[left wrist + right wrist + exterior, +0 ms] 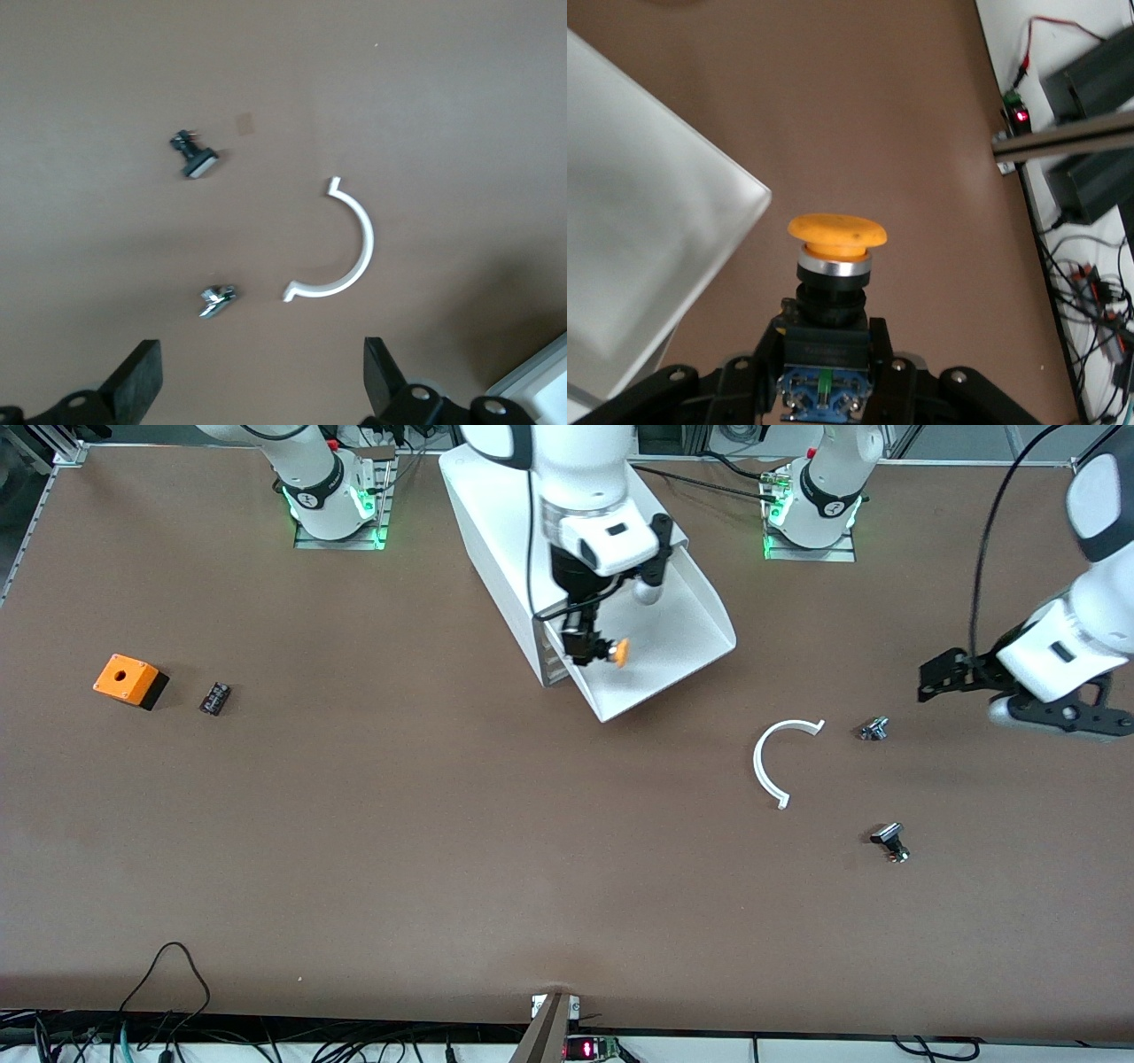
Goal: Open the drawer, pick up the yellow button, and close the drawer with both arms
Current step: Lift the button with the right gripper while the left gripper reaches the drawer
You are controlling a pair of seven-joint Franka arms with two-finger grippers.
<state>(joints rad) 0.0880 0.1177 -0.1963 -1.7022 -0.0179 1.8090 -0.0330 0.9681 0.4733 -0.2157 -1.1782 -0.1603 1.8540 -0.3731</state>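
Note:
The drawer (682, 624), the top white tray, stands pulled out of the white cabinet (492, 514) toward the front camera. My right gripper (589, 651) is over the open drawer, shut on the button (620, 653). In the right wrist view the fingers (879, 345) clamp the button's dark black-blue body, and its orange cap (837, 233) points away from the gripper (824, 354). A corner of the drawer (647, 221) shows beside it. My left gripper (930, 680) is open and empty above the table at the left arm's end. In its wrist view (261, 381) both fingers stand wide apart, with the white strip and two small parts on the table.
A white C-shaped strip (780, 757) (354, 248) lies nearer the front camera than the drawer. A small silver part (874, 729) (217, 299) and a black-silver part (890, 841) (195, 159) lie beside it. An orange cube with a hole (130, 680) and a small black part (214, 698) lie at the right arm's end.

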